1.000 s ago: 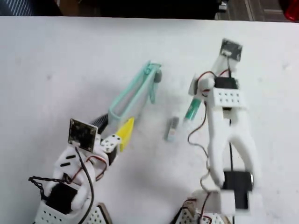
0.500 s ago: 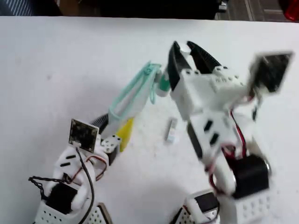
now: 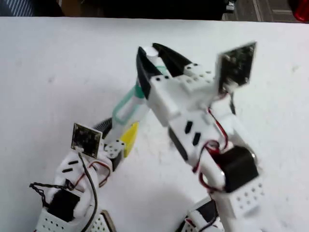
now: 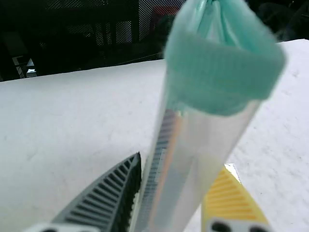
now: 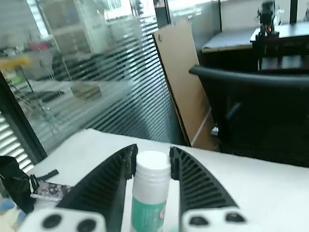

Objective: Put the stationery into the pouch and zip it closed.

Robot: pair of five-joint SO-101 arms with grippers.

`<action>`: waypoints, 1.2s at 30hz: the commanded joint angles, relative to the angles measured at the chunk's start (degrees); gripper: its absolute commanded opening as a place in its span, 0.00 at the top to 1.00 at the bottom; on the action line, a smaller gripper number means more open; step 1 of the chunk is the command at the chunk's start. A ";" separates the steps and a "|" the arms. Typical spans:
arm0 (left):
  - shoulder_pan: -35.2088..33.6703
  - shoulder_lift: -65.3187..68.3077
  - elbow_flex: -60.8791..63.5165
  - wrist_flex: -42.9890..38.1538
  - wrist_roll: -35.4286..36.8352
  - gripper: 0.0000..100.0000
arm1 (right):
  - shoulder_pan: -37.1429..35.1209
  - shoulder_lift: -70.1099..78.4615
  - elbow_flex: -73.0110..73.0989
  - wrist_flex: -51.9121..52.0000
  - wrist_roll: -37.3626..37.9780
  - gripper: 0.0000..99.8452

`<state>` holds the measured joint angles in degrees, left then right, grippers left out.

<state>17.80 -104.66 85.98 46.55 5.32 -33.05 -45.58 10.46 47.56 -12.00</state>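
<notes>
Glue stick (image 5: pixel 151 191) upright in R jaws, cap up.

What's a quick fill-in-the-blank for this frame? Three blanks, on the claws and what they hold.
The left claw, with one dark ribbed finger and one ____ finger, is shut on the clear plastic pouch with teal trim.
The right claw, both fingers ____, is shut on a green-labelled glue stick with a white cap.
The table under both arms is ____.
Missing words: yellow; black; white.
</notes>
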 commanded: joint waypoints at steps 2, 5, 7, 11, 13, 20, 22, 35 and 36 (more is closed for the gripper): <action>0.75 -0.22 0.00 -0.26 -0.53 0.79 | -0.40 4.18 -1.93 -1.98 0.97 0.98; 0.75 -0.22 0.00 -0.26 -0.53 0.79 | -0.66 7.08 -1.93 -2.42 0.97 0.98; 0.75 -0.22 0.00 -0.26 -0.53 0.79 | -0.66 8.13 -1.93 -2.24 0.97 0.98; 0.75 -0.22 0.00 -0.35 -0.53 0.79 | -0.40 8.31 -0.97 -0.66 0.97 0.98; 0.75 -0.22 0.00 -0.35 -0.53 0.79 | -0.57 7.43 0.35 0.84 0.97 0.98; 0.75 -0.22 0.00 -0.35 -0.53 0.79 | -0.48 -0.13 7.65 3.03 1.49 0.98; 0.75 -0.22 0.00 -0.35 -0.53 0.79 | -0.84 -2.42 9.76 3.12 5.45 0.98; 0.75 -0.22 0.00 -0.35 -0.53 0.79 | -2.42 -8.40 14.24 2.86 13.54 0.71; 0.75 -0.22 0.00 -0.35 -0.53 0.79 | -1.63 -8.66 14.24 2.86 13.27 0.72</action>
<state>17.89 -104.57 85.98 46.55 5.32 -35.96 -52.70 25.23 50.55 0.66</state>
